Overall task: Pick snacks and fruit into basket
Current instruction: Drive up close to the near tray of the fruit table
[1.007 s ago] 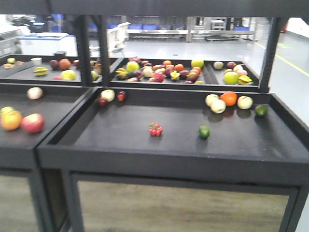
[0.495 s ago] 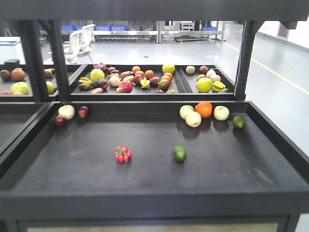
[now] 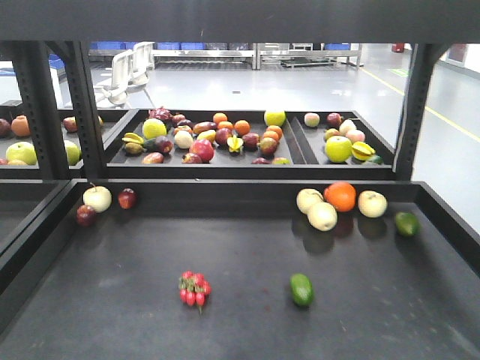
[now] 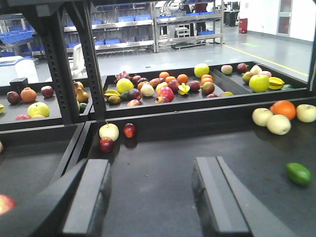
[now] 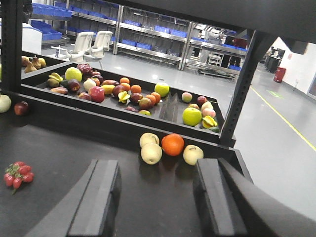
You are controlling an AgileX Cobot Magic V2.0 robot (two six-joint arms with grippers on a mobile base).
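- Left jaws: spread wide, nothing between the dark pads [image 4: 94, 197]. They hang over a bare stretch of the black tabletop [image 4: 158, 148].
- Right jaws: likewise spread and empty, pads [image 5: 215, 197] well apart. They are aimed toward the tabletop's back wall.
- Nearest fruit, right side: an orange [image 5: 173, 144] touching three cream fruits [image 5: 151, 153], bunched against the back wall.
- Mid tabletop: a green oval fruit [image 3: 301, 289] lies alone. A red berry cluster [image 3: 193, 289] sits to its left, apart from it.
- Left back corner: a pale apple [image 4: 109, 132] with two small dark-red fruits [image 4: 129, 130] beside it.
- Beyond the back wall: rear trays [image 3: 300, 146] carrying many more fruits.
- Basket and snacks: in no view, so I cannot place them.
- Step in hand, by my judgement: the approach, with a first fruit yet to be chosen and nothing picked.
- Next move calls for settling on one target. The green oval fruit stands free and gives clean access. The bunched fruits touch, so closing on one risks nudging its neighbours. The basket must be located before any release.
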